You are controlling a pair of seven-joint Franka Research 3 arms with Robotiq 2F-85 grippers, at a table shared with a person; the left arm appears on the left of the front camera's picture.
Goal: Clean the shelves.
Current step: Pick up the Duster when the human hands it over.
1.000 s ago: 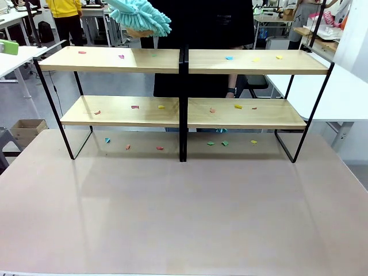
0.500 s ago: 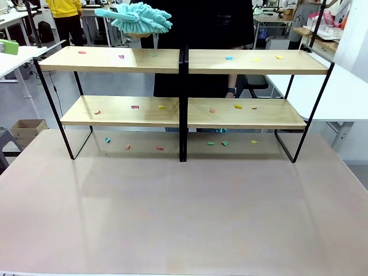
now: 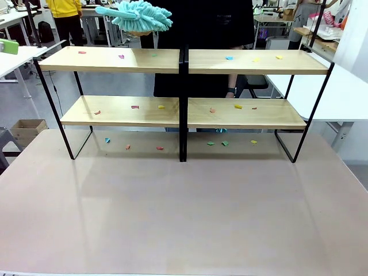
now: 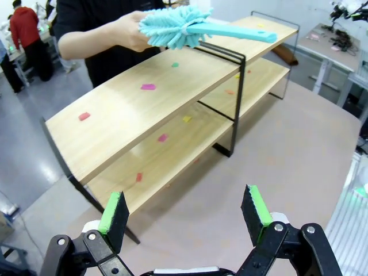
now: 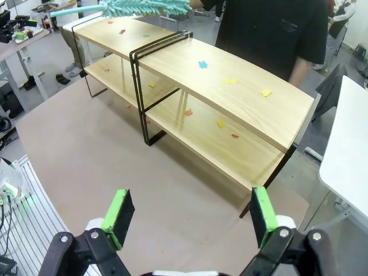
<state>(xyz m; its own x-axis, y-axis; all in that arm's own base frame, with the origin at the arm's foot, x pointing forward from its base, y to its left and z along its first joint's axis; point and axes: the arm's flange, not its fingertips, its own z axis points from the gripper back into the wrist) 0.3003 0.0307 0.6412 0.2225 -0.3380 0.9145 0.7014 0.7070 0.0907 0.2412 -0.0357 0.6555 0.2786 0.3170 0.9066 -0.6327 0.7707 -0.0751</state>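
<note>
The shelves (image 3: 184,60) stand at the table's far side, two wooden tiers on a black frame, with small coloured paper scraps (image 3: 122,56) on both boards and on the table under them. Behind the shelves (image 4: 144,109) a person holds a fluffy turquoise duster (image 3: 138,16) above the top left board. In the left wrist view the person's hand (image 4: 129,34) grips the duster (image 4: 184,29). My left gripper (image 4: 185,210) is open and empty, well short of the rack. My right gripper (image 5: 188,214) is open too, back from the shelves (image 5: 218,86).
The pinkish table (image 3: 184,213) stretches bare in front of the rack. White tables (image 3: 345,92) flank the right and left. A cardboard box (image 3: 26,129) sits on the floor at left. Another person in yellow (image 3: 64,11) stands far back.
The person has turned the duster above the top left board so that its handle points left. The shelves and scraps have not moved.
</note>
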